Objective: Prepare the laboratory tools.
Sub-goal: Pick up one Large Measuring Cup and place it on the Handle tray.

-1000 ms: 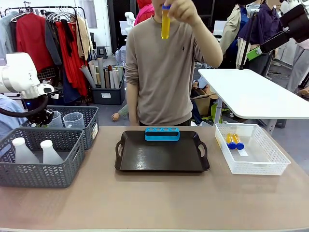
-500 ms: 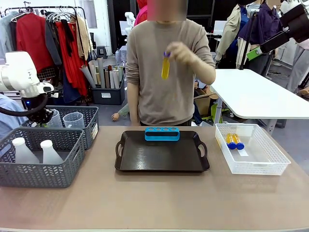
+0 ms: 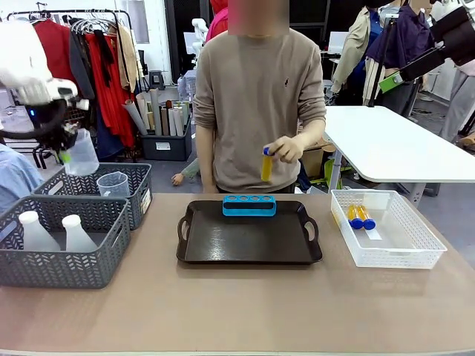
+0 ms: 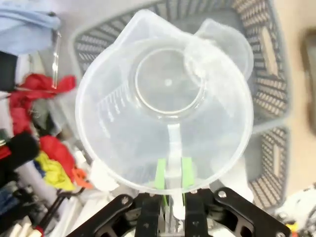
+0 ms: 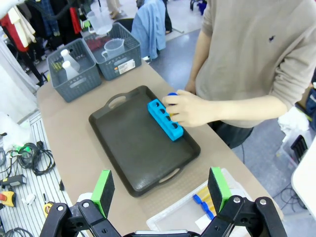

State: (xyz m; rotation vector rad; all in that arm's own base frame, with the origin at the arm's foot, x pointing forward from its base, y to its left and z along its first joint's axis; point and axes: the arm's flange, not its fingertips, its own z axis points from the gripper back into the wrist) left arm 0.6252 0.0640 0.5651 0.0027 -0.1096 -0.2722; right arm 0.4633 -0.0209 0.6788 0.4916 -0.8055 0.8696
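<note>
Clear plastic beaker point(image 4: 165, 108) hangs clamped by its handle in the left gripper point(image 4: 170, 174); the next move is probably carrying it to the tray point(image 3: 245, 241).

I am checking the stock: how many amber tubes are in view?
3. One tube in the person's hand; two tubes in the white basket. More could hide there.

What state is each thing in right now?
Raised beaker: empty, upright, gripped by left hand.
Right hand: open.
Second beaker: upright in rear basket.
Two flasks: upright in front basket.
Rack: on tray, holes empty.
Held tube: capped, upright in person's hand.
Two tubes: lying in white basket.
</note>
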